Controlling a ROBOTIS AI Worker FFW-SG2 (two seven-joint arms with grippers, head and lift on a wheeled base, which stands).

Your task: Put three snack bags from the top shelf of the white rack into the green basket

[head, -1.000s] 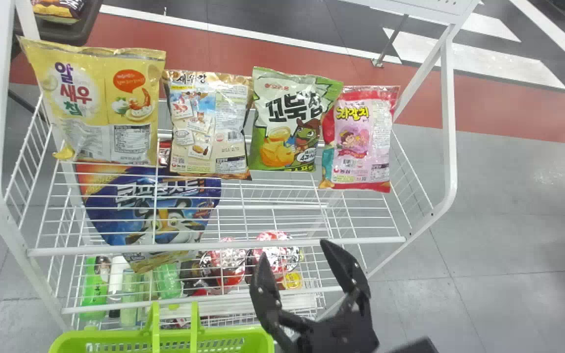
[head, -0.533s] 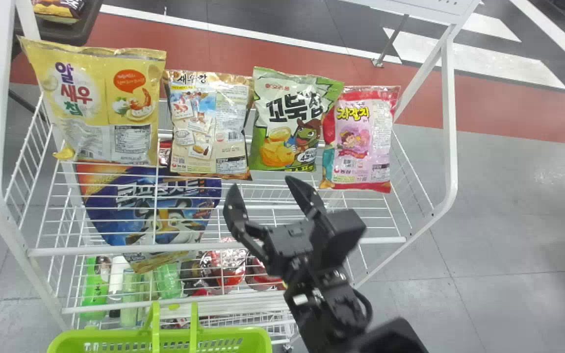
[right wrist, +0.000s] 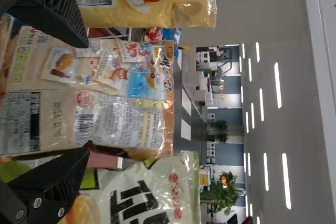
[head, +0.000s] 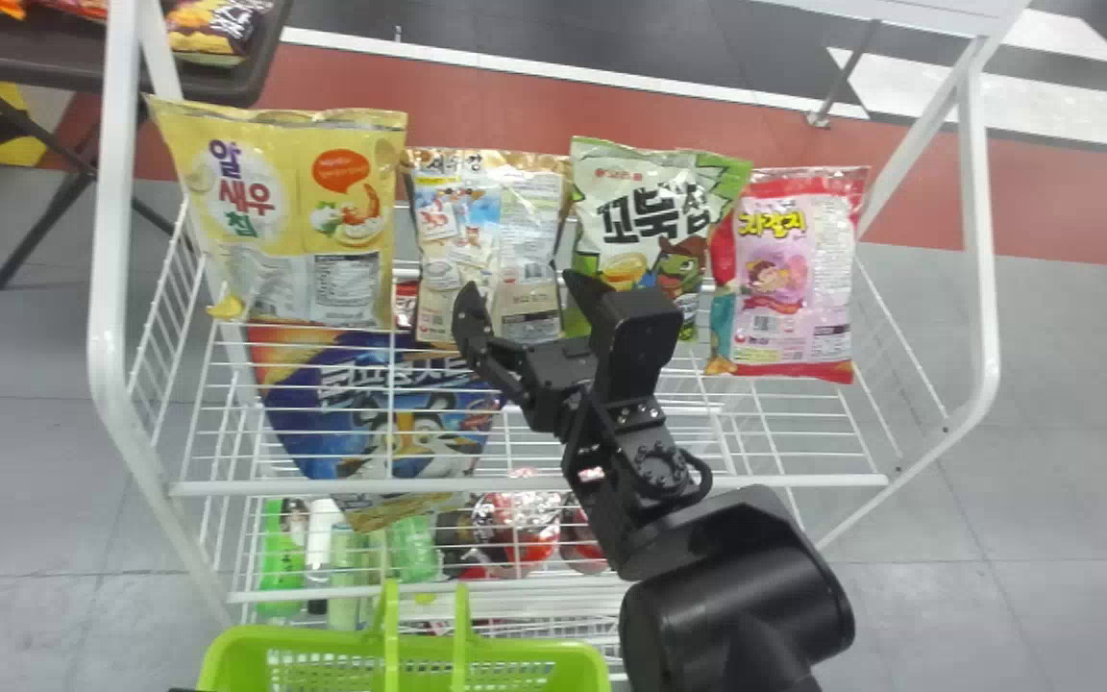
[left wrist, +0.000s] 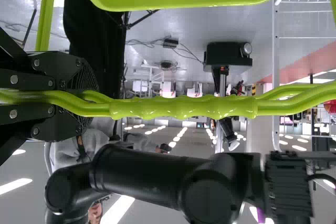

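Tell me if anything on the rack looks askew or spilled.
The blue bag looks slightly askew, slanting under the wire top shelf, unlike the snack bags lined up above it. I see nothing spilled.

Bright snack packaging lines a white rack point(head: 114, 240): a yellow bag point(head: 304, 231) with purple, red and green lettering and an orange-red speech bubble; a beige bag point(head: 486, 226) edged in brown and patched with blue-and-white pictures; a green-and-white bag point(head: 645, 197) in bold black characters; and a pink bag point(head: 789, 279) bordered in red, with yellow lettering. Below, a deep blue bag point(head: 381, 413) flares orange at one corner around a black-and-white cartoon face. The basket point(head: 256, 639) is lime green, the right arm point(head: 659, 471) black, the floor point(head: 1072, 413) grey with a brick-red band and white stripes.
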